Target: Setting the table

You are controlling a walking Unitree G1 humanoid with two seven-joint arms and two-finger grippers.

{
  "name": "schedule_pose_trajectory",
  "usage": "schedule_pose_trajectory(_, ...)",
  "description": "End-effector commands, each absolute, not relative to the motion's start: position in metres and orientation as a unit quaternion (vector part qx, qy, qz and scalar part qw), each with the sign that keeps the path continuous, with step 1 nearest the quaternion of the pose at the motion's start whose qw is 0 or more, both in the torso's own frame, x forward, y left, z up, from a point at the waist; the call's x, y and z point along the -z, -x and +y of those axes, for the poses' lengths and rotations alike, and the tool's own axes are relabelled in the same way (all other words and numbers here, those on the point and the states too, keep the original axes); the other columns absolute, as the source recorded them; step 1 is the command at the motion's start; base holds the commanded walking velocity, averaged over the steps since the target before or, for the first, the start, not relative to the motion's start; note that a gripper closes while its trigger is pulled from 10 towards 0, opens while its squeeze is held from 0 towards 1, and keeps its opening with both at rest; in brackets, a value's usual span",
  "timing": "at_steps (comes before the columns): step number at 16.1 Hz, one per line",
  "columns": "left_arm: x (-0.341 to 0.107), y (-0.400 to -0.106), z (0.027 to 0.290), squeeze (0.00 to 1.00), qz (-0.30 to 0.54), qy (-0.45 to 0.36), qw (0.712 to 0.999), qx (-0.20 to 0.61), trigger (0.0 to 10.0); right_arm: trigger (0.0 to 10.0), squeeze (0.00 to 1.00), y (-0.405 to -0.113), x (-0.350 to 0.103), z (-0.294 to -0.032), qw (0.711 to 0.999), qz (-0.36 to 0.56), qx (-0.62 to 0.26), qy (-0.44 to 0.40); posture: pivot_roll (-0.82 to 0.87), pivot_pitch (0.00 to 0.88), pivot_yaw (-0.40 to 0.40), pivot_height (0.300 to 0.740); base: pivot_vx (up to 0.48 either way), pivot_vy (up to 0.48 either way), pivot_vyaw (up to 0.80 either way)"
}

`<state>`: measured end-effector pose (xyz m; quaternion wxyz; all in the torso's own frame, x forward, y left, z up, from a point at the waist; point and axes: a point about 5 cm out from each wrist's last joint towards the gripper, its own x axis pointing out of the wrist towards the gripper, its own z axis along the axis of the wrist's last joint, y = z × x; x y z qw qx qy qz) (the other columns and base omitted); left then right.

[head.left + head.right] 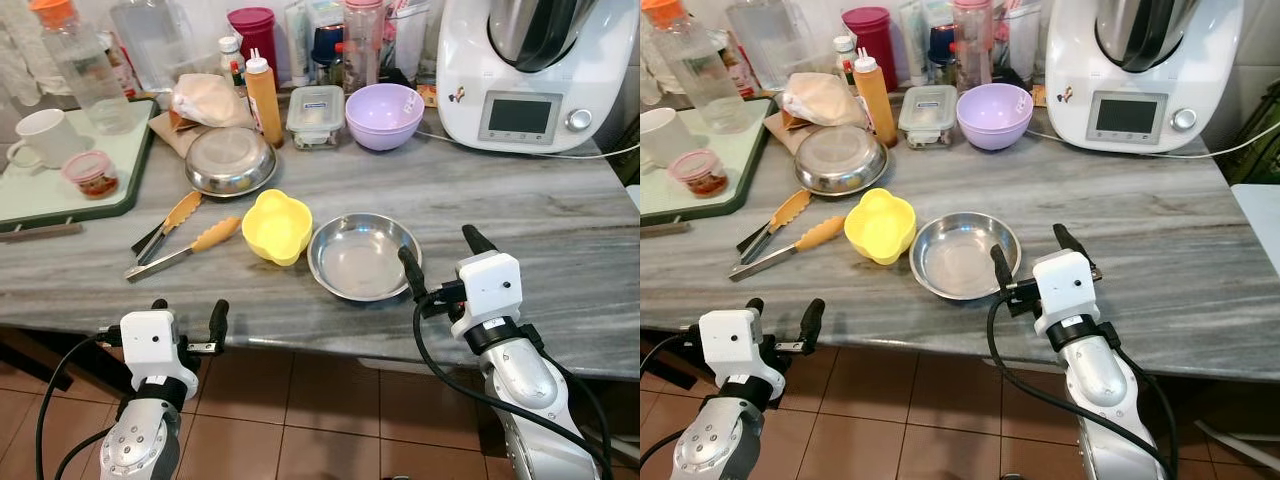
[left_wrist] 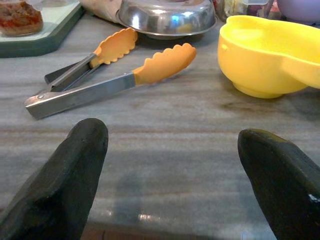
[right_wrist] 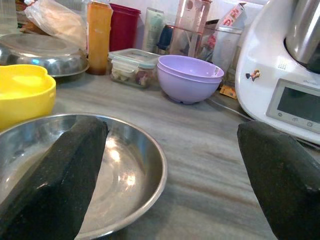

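A shallow steel plate (image 1: 355,262) lies near the front edge of the grey marble counter (image 1: 540,215). Left of it and touching it sits a yellow flower-shaped bowl (image 1: 277,226). Orange-tipped metal tongs (image 1: 185,232) lie further left. My right gripper (image 1: 437,248) is open and holds nothing; one finger hangs over the plate's right rim and the other stands over bare counter. In the right wrist view the plate (image 3: 127,175) lies under the one finger. My left gripper (image 1: 189,310) is open and holds nothing at the counter's front edge, pointing toward the tongs (image 2: 115,75).
Behind stand an upturned steel bowl (image 1: 230,160), a purple bowl (image 1: 384,115), a lidded glass box (image 1: 316,112), an orange squeeze bottle (image 1: 264,98) and a white kitchen machine (image 1: 535,70). A green tray (image 1: 35,195) with a mug and jar sits at the left.
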<state>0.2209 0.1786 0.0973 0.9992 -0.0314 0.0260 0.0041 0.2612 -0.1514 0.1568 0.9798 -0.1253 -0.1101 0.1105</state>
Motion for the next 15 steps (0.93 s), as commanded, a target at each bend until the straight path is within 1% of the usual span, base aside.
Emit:
schedule_pose_trajectory(1, -0.0933, -0.2200, 0.1822, 0.00, 0.040, 0.023, 0.999, -0.009, 10.0, 10.0, 0.96, -0.2620, -0.1560, -0.1523, 0.980, -0.110, -0.107, 0.124, -0.13, 0.125, 0.116, 0.740, -0.266, 0.000, 0.00)
schedule_pose_trajectory(15, -0.0914, -0.2188, 0.1837, 0.00, 0.048, 0.017, 0.999, -0.006, 10.0, 10.0, 0.96, -0.2684, -0.1566, -0.1539, 0.981, -0.113, -0.101, 0.124, -0.12, 0.124, 0.118, 0.740, -0.275, 0.000, 0.00)
